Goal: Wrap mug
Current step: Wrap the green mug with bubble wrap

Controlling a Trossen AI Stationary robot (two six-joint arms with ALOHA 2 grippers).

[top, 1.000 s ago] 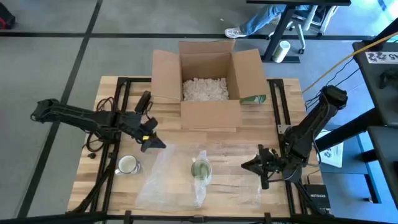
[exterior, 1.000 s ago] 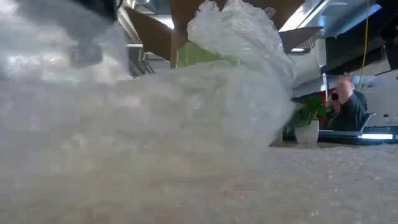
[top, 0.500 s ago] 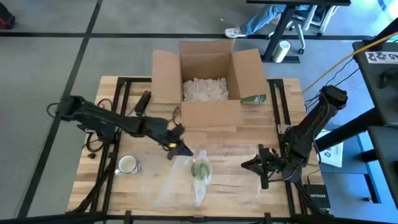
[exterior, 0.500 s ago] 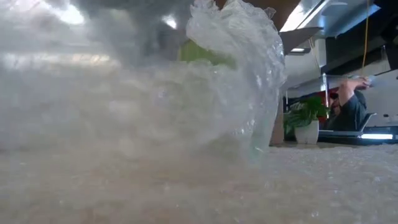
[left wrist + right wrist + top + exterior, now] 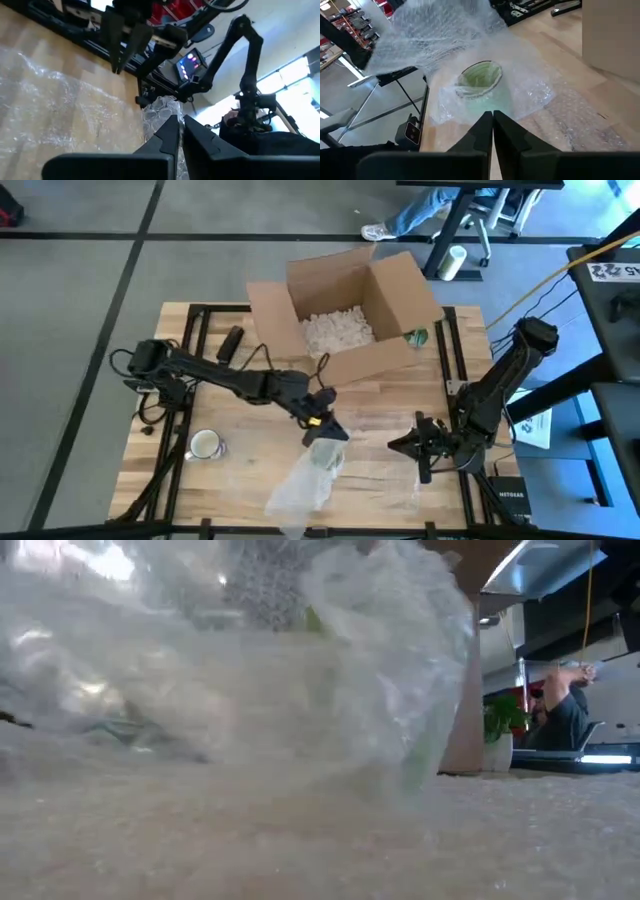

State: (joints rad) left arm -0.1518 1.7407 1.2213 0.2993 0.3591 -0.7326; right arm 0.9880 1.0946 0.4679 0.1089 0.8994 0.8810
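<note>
While left gripper (image 5: 325,425) pinches bubble wrap (image 5: 305,480) at mid-table, fingers closed on sheet, green mug (image 5: 481,85) sits under wrap, seemingly upright. Right gripper (image 5: 408,445) waits nearby, fingers together.

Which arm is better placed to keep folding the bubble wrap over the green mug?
Left. The left gripper is shut on the bubble wrap right at the green mug; the right gripper waits apart.

Left tool (image 5: 328,429) pinched at mid-table; right tool (image 5: 402,446) closed, parked.
</note>
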